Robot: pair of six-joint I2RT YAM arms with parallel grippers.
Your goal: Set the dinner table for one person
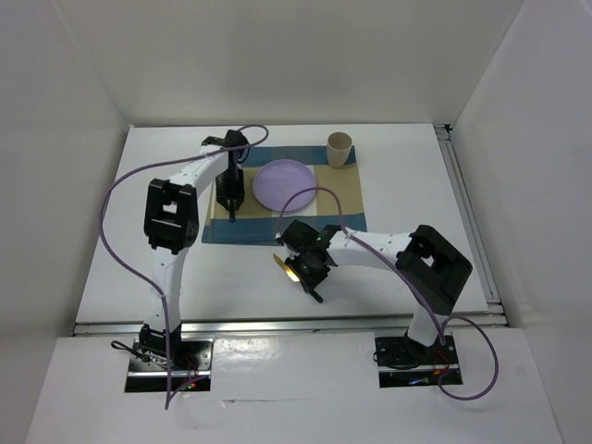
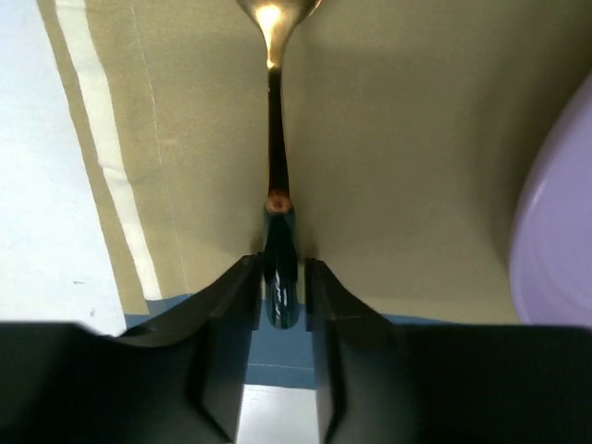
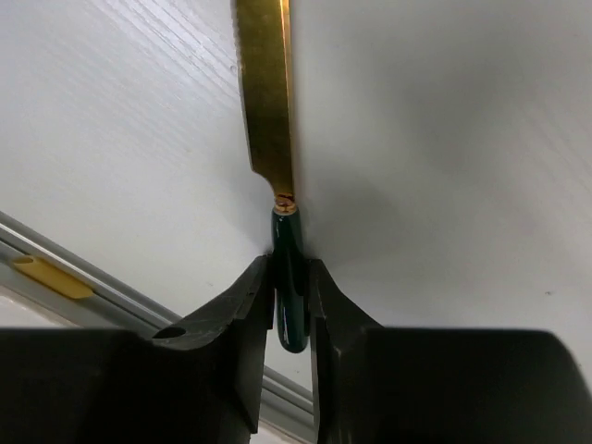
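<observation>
My left gripper [image 1: 230, 215] points down at the striped placemat [image 1: 342, 199], left of the purple plate [image 1: 285, 176]. In the left wrist view its jaws [image 2: 281, 264] stand narrowly open, a thin gap each side of the dark handle of a gold spoon [image 2: 276, 139] lying on the beige stripe [image 2: 398, 139]; the plate's rim [image 2: 555, 231] shows at right. My right gripper [image 1: 301, 268] is shut on the dark green handle of a gold knife [image 1: 283, 265], just in front of the placemat. In the right wrist view [image 3: 290, 268] the knife blade [image 3: 264, 92] points away over the dinner table [image 3: 444, 139].
A tan cup [image 1: 340, 150] stands at the placemat's far right corner. Aluminium rails run along the table's near edge [image 1: 277, 324] and right edge [image 1: 467, 213]. White walls enclose the table. The rail also shows in the right wrist view [image 3: 92, 287].
</observation>
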